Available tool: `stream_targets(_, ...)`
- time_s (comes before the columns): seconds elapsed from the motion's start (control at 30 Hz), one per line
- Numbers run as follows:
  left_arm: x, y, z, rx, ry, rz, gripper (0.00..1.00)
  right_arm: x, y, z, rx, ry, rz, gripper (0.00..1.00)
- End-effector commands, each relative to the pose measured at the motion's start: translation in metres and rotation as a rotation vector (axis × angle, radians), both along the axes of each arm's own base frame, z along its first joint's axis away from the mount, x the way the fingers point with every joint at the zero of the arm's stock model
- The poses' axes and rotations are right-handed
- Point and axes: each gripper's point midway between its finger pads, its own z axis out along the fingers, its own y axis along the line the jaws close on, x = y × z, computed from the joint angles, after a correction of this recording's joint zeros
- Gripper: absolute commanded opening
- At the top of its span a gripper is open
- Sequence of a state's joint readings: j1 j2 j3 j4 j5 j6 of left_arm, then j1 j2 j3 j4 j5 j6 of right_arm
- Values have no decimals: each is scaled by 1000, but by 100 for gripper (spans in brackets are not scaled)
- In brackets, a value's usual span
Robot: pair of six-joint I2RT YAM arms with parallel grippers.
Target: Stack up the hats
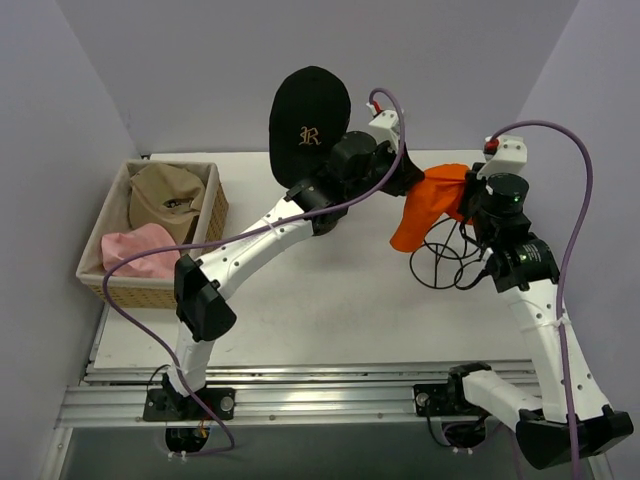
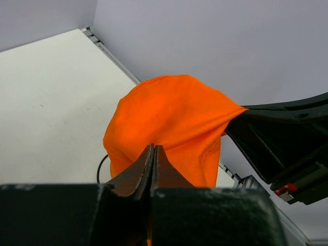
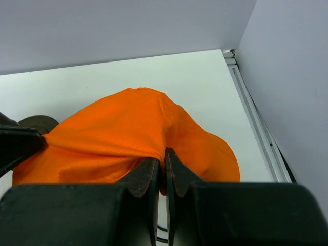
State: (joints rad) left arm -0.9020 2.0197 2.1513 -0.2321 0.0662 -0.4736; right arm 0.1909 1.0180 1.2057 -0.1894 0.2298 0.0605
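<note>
Two sets of jaws — left and right — pinch the orange hat (image 1: 427, 208), stretched between them.

Orange hat (image 2: 169, 118) matt woven cloth; basket (image 1: 140, 292) rough wicker.

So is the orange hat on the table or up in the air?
Up in the air: the orange hat hangs stretched between both shut jaws.

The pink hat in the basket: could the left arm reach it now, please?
Probably not yet: the left fingers are shut on the orange hat, which the right fingers also grip.
</note>
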Motion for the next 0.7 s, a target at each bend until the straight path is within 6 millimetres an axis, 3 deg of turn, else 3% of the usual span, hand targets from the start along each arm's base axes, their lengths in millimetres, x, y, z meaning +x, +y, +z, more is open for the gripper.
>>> stream_targets(0.0,17,11,16,-20,-63,47,2,-16,-33,9,12,-26,-143,0)
stream_targets(0.13,19,11,13,-20,-62,53,2,-4,-33,19,5,-36,-136,0)
stream_targets(0.17,19,10,14,-22,-64,53,2,-2,-33,32,4,-59,-133,0)
stream_targets(0.23,18,11,16,-28,-64,55,2,4,-28,38,1,-51,-107,0)
stream_targets(0.27,18,12,18,-31,-67,56,2,4,-27,53,2,-76,-98,0)
stream_targets(0.33,17,13,20,-34,-68,63,2,6,-25,56,-1,-62,-84,0)
stream_targets(0.47,16,14,22,-41,-67,63,2,1,-22,55,-5,-33,-59,0)
stream_targets(0.67,13,10,10,-28,-49,51,2,-11,-22,22,-3,42,-58,0)
